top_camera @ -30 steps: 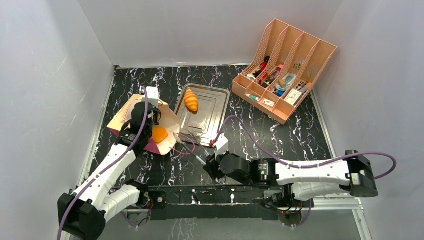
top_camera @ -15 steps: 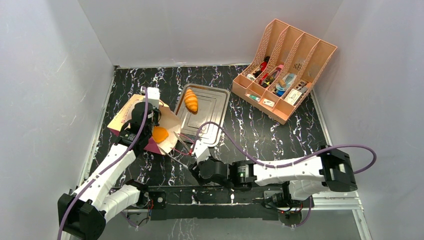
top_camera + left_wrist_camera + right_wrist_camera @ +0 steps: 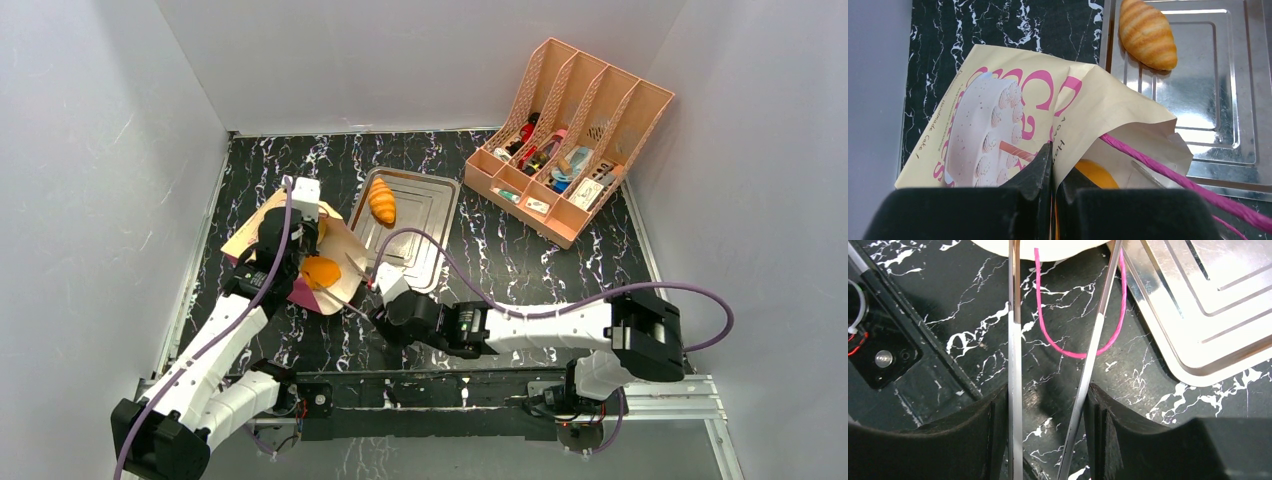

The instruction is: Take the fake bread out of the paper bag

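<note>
We see the left gripper (image 3: 1053,160) pinched shut on the upper lip of the paper bag (image 3: 998,110). The bag lies on its side, mouth turned right toward the tray (image 3: 1198,125). Just beside those jaws, inside the mouth, sits an orange bread piece (image 3: 1093,176); we cannot tell its long axis. The right gripper (image 3: 1045,392) clamps metal tongs (image 3: 1014,340), narrowly spread, their tips at the bag's edge above a pink cord handle (image 3: 1075,355). A croissant (image 3: 381,201) lies on the tray, its long axis running far-left to near-right.
</note>
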`<state>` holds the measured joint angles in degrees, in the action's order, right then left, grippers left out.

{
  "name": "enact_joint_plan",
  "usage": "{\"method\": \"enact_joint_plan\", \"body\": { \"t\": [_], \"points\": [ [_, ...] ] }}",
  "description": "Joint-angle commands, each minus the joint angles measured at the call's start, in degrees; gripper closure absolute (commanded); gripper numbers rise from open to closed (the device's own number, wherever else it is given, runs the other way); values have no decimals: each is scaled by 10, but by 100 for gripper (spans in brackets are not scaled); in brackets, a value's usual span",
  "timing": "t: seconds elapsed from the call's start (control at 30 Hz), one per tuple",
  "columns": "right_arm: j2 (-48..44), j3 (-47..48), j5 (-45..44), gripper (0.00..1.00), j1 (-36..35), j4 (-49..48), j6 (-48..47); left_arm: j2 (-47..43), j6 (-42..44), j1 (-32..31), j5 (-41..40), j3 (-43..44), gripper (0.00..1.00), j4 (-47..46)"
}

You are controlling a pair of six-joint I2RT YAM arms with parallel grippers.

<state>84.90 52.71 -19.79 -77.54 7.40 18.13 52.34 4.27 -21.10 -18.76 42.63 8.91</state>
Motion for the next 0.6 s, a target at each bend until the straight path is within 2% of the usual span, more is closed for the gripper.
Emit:
{"method": "enact_joint_plan", "body": {
  "t": [0.0,0.17,0.57],
  "points": [
    [16,44,41,51,25,-56,-26,-14,4,2,33,27,100,2],
    [47,57,84,51,48,-63,-34,-8,9,2,51,34,100,7],
    [105,97,117,51,65,-61,-51,-4,13,2,77,43,100,12]
  ]
}}
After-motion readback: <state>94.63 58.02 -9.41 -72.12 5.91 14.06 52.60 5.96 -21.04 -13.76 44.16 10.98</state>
